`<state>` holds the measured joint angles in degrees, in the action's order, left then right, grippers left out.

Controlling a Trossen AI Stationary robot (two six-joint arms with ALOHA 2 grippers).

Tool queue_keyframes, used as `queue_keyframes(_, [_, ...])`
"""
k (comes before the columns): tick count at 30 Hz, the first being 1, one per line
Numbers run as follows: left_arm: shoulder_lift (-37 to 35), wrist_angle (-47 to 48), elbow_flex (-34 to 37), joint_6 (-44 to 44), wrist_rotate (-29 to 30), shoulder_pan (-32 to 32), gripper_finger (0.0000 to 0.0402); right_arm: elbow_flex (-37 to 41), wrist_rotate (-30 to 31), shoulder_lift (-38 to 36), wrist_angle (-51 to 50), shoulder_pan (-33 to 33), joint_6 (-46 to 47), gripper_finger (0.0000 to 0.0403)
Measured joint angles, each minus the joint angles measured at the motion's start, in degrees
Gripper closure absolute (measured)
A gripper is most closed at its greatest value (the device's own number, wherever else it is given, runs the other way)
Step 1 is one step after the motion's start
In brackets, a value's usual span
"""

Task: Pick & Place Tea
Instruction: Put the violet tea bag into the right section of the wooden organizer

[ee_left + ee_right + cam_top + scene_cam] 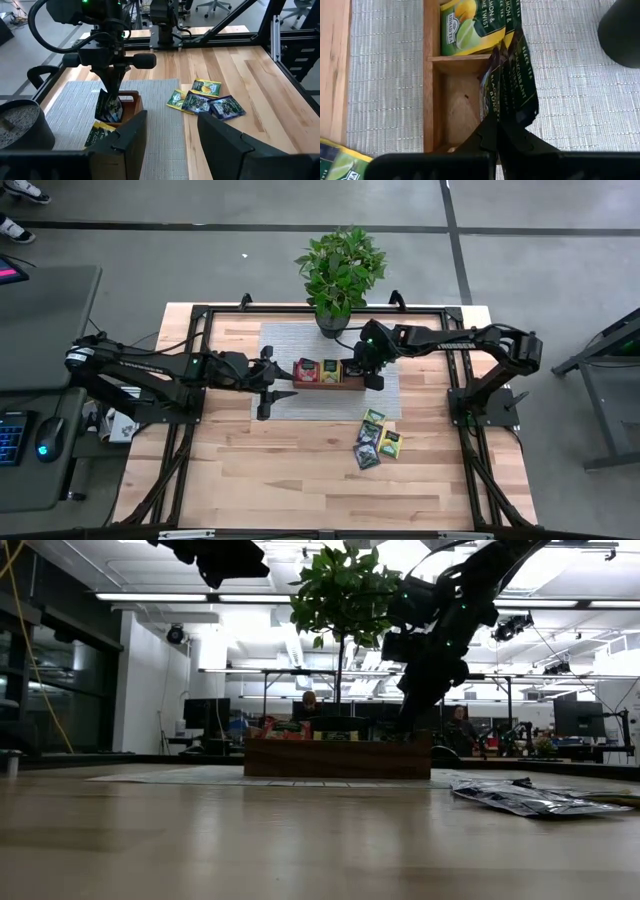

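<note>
Dark green, the tea sachet [512,82] we see pinched in the right gripper [498,131] hangs over the end compartment of the wooden tray [432,100], whose floor looks bare; lemon sachets [470,25] fill the middle compartment. Our left gripper [170,132] waits beside the tray with its fingers spread, gripping nothing. More sachets [376,438] lie loose on the table [290,470].
</note>
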<state>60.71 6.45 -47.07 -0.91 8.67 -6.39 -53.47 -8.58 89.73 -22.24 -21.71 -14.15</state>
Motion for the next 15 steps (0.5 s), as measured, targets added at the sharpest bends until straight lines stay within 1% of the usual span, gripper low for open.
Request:
queue_keyframes(6, [0.0,0.1,0.0,0.0,0.0,0.0,0.023,0.0,-3.8,0.0,-0.2,0.0,0.3,0.0402])
queue_keyframes(15, [0.0,0.1,0.0,-0.1,0.0,0.0,0.023,0.0,-3.9,0.0,-1.0,-0.1,2.1,0.0402])
